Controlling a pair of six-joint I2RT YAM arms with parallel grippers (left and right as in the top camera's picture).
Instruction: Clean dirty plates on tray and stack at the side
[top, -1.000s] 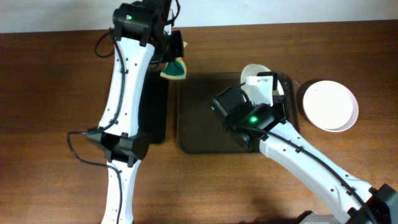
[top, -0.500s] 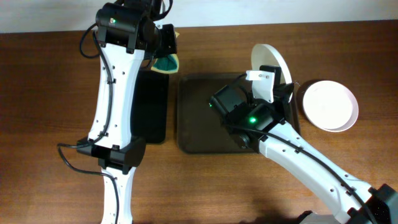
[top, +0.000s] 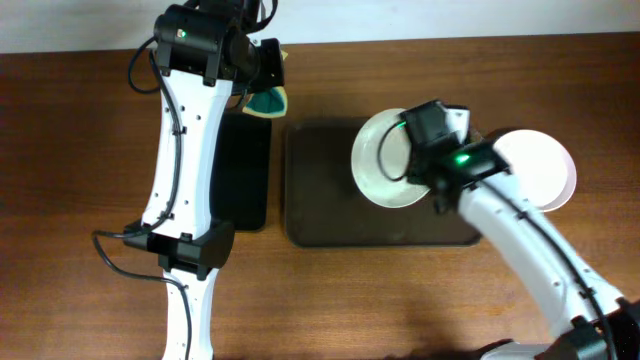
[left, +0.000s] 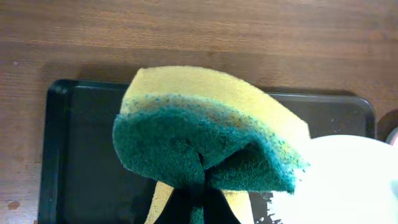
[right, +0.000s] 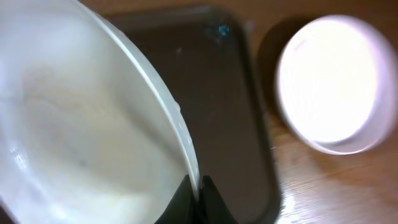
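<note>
My right gripper is shut on the rim of a round white plate and holds it over the back right part of the dark brown tray. In the right wrist view the jaws pinch the plate's edge above the tray. No black mark shows on it. More white plate lies on the table right of the tray, also in the right wrist view; I cannot tell how many. My left gripper is shut on a green and yellow sponge, which fills the left wrist view.
A narrower black tray lies left of the brown tray, under the left arm, and shows in the left wrist view. The table's back edge runs just behind the left gripper.
The right gripper swung the plate from standing on edge at the tray's back right corner to lying flatter over the tray. The left arm rose with the sponge, then stayed still.
</note>
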